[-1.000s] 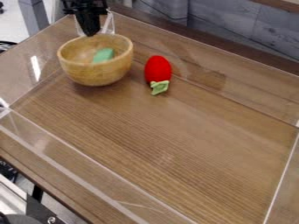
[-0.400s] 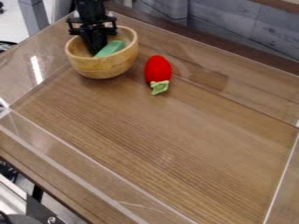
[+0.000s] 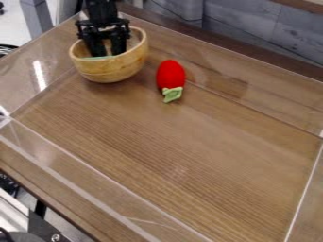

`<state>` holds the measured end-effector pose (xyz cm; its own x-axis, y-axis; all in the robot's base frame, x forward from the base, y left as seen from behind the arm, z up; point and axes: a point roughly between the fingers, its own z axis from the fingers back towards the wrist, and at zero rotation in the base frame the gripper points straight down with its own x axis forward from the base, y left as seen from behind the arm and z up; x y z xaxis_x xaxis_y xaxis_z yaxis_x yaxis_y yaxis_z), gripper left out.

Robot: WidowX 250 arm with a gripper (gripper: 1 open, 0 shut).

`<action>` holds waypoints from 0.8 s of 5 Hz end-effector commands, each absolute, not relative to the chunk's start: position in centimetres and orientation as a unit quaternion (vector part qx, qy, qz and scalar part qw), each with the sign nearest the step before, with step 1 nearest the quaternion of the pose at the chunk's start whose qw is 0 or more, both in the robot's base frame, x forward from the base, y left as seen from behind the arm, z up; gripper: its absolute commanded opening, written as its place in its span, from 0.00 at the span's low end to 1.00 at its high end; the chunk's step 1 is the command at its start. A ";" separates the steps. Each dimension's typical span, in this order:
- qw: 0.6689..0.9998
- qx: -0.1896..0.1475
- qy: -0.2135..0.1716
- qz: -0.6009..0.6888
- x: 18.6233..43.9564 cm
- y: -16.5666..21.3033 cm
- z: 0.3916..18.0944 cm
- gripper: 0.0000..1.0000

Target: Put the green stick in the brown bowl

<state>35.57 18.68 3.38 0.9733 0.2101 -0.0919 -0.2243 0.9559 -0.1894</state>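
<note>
The brown bowl sits at the far left of the wooden table. My black gripper reaches straight down into it, and its two fingers stand apart inside the rim. The green stick is mostly hidden behind the gripper's fingers, and a thin strip of green shows in the bowl. I see nothing held between the fingers.
A red strawberry-like toy with green leaves lies just right of the bowl. Clear plastic walls enclose the wooden table on all sides.
The gripper came down into the bowl with the green stick, and its fingers have since spread apart. The bowl shifted slightly toward the back. The green stick, visible earlier, is now mostly hidden.
</note>
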 end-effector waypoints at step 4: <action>0.991 -0.109 -0.008 0.076 34.7 16.3 10.8 1.00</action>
